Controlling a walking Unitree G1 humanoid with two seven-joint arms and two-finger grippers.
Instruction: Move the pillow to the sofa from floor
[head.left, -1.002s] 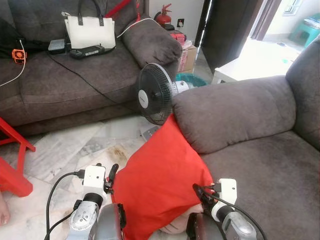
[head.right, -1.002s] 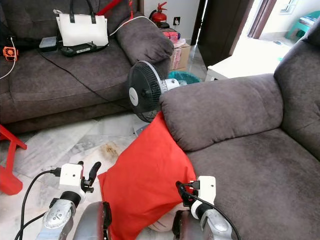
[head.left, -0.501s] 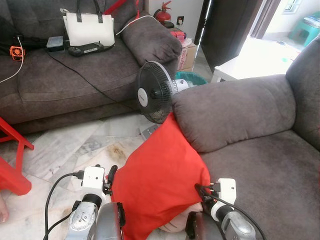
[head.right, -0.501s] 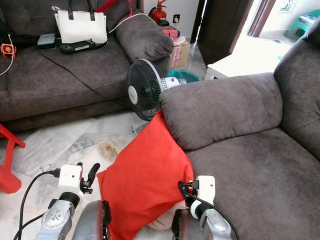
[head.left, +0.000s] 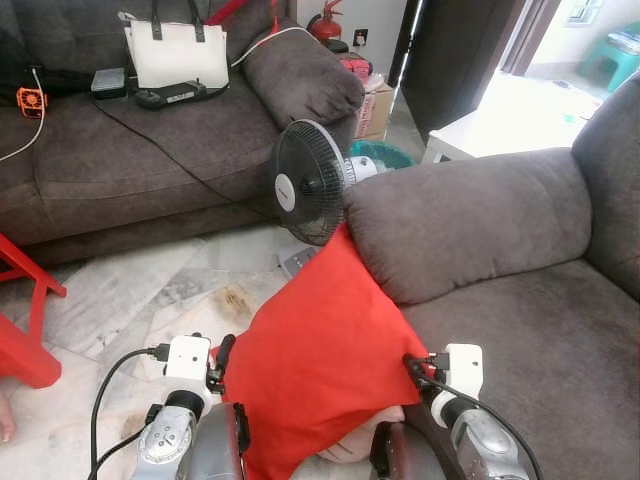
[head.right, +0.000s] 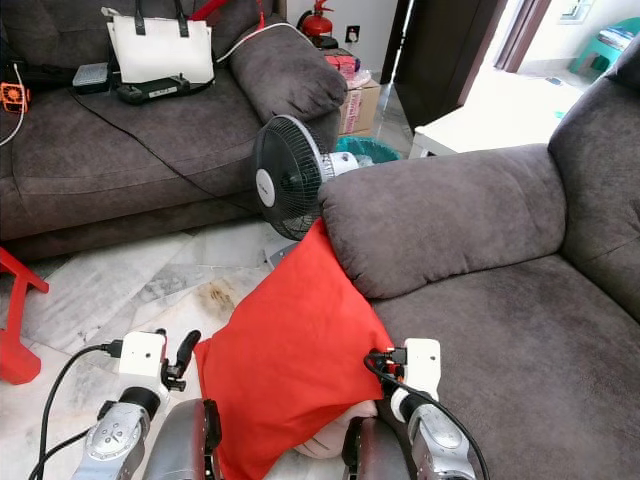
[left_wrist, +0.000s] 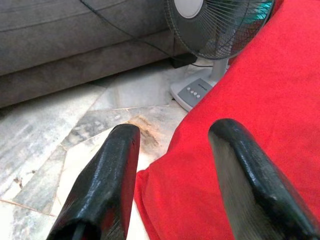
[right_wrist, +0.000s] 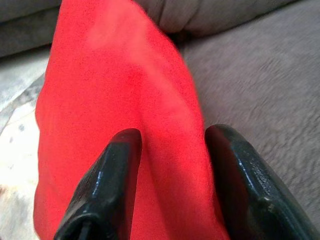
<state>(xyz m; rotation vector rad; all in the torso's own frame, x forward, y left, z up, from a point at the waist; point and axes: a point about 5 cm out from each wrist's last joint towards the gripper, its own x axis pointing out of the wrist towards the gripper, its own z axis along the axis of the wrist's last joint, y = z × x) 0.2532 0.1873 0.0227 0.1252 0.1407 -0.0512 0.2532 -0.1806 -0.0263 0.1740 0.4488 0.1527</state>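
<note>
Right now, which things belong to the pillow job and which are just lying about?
Job: red pillow; grey sofa; left gripper; right gripper, astride the pillow's edge.
Lying about: fan; white handbag; fire extinguisher; cardboard box.

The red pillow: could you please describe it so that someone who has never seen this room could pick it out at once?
Start at the grey sofa nearest the robot and go to its armrest. The red pillow leans against the armrest's front end, with the left gripper and right gripper at its lower edges. It is the one plain bright red cushion, just in front of the black fan.
</note>
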